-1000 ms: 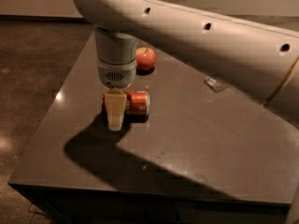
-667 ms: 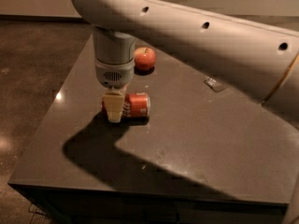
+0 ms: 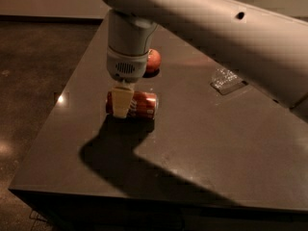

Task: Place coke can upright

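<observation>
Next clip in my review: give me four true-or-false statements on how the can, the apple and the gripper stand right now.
1. The small red aluminium coke can is held on its side just above the dark table. True.
2. The gripper hangs above the round red apple. False: it is down at the can, and the apple sits apart behind it.
3. The apple is farther from the camera than the can. True.
4. The clear plastic item lies on the picture's left side of the can. False: it lies on the right.
</observation>
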### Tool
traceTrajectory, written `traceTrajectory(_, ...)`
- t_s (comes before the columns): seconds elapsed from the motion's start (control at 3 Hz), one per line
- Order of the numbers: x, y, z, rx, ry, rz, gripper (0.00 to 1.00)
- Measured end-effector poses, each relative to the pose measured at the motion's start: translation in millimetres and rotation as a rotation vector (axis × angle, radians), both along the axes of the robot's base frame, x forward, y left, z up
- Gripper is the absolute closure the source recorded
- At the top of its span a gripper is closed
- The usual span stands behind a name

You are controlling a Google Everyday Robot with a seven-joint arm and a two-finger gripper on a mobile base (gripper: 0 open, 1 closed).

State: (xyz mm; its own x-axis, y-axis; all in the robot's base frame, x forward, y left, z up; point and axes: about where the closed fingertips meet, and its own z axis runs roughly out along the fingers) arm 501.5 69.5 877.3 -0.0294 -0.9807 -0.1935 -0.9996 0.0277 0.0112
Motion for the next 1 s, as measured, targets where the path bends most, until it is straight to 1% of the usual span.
traceTrajectory(0.33, -2.0, -12.2, 25.9, 0.153, -0.001, -0.008, 1.0)
traceTrajectory(0.67, -14.8, -30.7, 54.0, 0.347, 0.023, -0.024, 1.0)
traceTrajectory(1.0, -29.4, -37.5, 76.5, 0.513, 0.045, -0.025, 1.0)
